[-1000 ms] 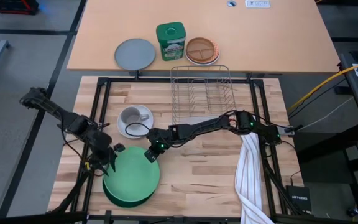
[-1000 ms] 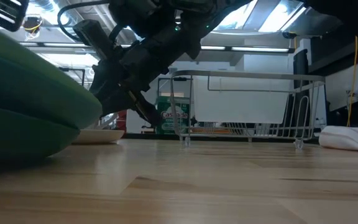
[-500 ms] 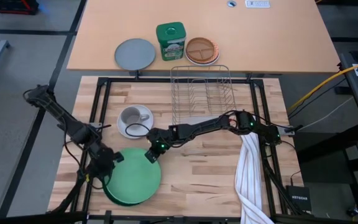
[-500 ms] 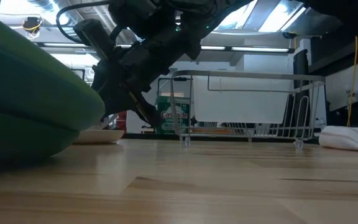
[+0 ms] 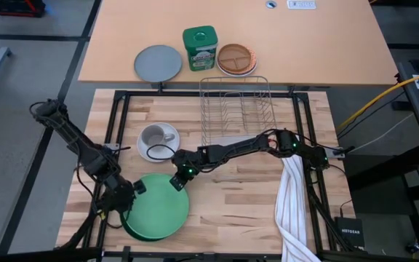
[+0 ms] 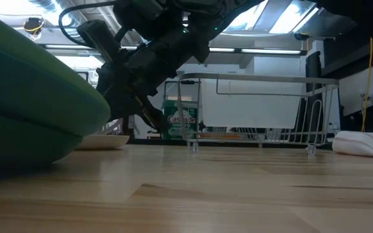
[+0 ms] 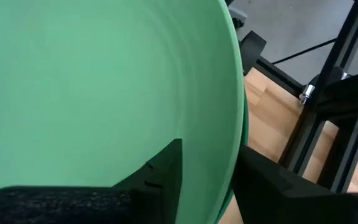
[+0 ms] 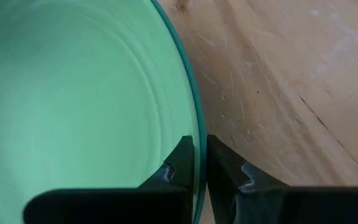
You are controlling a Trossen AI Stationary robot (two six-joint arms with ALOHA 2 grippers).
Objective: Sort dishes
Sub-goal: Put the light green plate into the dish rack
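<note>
A stack of green plates (image 5: pixel 155 209) stands near the table's front left, with a light green plate (image 6: pixel 37 97) on top, tilted over a darker one (image 6: pixel 24 139). My right gripper (image 5: pixel 177 182) is shut on the top plate's far right rim. My left gripper (image 5: pixel 127 198) is at the plate's left rim, open, with one finger (image 7: pixel 160 177) inside the plate and one (image 7: pixel 266 186) outside. A grey mug (image 5: pixel 153 136) stands on a white saucer (image 5: pixel 145 151) beyond the stack. My right gripper pinches the top plate's rim (image 8: pixel 194 124) between its two fingers, one finger (image 8: pixel 229 174) outside and one over the plate's inner face. It comes slanting down from the table's far right. The plate sits tilted on the plate beneath. My left gripper straddles the plate's left rim (image 7: pixel 232 143); whether its fingers touch the rim, I cannot tell.
A wire dish rack (image 5: pixel 233 109) stands at the far middle of the table. A white striped cloth (image 5: pixel 293 204) hangs at the right. On the desk behind are a flat grey plate (image 5: pixel 158 63), a green tin (image 5: pixel 199 49) and a brown plate (image 5: pixel 236 60).
My left gripper has gone toward the table's near edge, along the plate's left rim. My right gripper has kept its place on the rim.
</note>
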